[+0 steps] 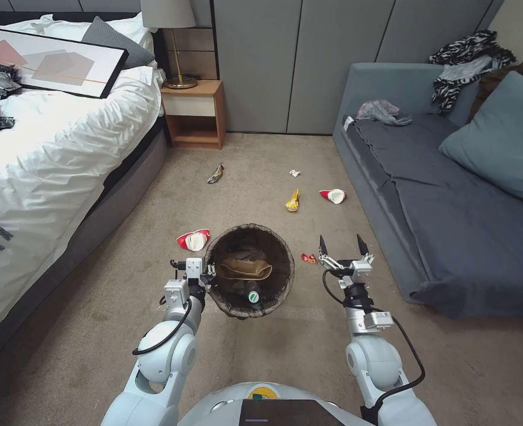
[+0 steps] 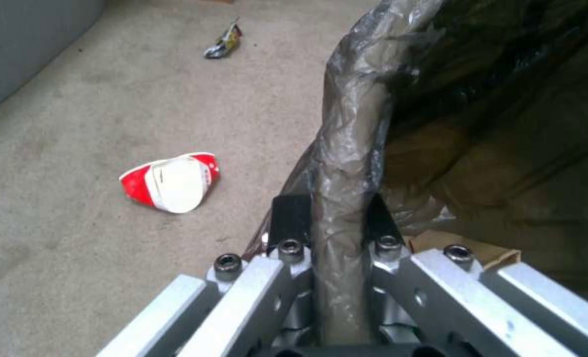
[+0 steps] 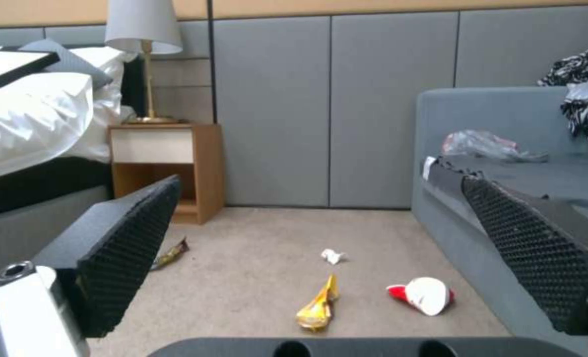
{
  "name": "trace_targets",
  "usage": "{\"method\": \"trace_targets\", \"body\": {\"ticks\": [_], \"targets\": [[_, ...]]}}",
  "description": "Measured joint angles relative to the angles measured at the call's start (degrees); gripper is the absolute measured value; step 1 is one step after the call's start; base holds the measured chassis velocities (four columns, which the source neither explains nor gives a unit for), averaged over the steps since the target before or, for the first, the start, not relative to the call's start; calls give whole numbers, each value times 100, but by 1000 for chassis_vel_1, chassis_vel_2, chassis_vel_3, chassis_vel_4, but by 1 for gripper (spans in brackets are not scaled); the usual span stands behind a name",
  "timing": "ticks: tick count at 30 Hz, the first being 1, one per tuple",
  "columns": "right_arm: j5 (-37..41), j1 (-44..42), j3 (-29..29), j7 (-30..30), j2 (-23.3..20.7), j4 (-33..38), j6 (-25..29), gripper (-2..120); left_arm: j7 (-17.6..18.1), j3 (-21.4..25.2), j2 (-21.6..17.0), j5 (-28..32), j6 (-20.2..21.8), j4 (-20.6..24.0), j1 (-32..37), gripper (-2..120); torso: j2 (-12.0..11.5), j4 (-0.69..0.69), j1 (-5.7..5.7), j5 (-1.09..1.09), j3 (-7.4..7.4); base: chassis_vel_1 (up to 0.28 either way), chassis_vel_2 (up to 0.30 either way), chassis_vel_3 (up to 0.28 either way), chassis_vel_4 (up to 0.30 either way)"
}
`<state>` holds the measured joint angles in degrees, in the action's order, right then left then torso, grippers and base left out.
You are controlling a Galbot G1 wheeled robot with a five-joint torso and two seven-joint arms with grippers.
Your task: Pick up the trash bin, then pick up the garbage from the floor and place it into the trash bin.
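My left claw pinches the bag-lined rim of the round dark-lined trash bin, apparently lifted; a thin grip could slip. My right claw hovers wide open above scattered floor litter.

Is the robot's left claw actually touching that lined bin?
Touching. In the left wrist view, the left gripper has a finger on each side of the trash bin rim, pressed against the bag-covered edge.

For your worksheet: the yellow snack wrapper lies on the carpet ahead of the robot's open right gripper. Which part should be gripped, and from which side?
Probably from above, closing the right gripper across the raised, crumpled middle of the yellow wrapper. It lies long and narrow on the carpet, so the fingers should straddle its short width; the flat ends offer little to catch.
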<state>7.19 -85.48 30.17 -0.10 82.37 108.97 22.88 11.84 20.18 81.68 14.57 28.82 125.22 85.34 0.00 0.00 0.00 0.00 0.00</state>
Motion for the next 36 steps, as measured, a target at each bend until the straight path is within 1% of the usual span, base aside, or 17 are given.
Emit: {"method": "trace_targets", "body": {"ticks": [15,28,36], "targets": [[-13,30,29,-34,-4,-45,-13,99,8,1,0,-3,1,-31,-10,2,0,1,0,0,0,-5,6,6,-9],[-18,21,33,-52,-20,-48,5,99,18,-7,-7,-11,6,-39,-25,2,0,0,0,0,0,-106,105,116,-98],[-40,81,29,-139,-31,-118,274,100,27,-1,-14,-14,18,-32,-27,2,0,0,0,0,0,-9,14,15,-12]]}}
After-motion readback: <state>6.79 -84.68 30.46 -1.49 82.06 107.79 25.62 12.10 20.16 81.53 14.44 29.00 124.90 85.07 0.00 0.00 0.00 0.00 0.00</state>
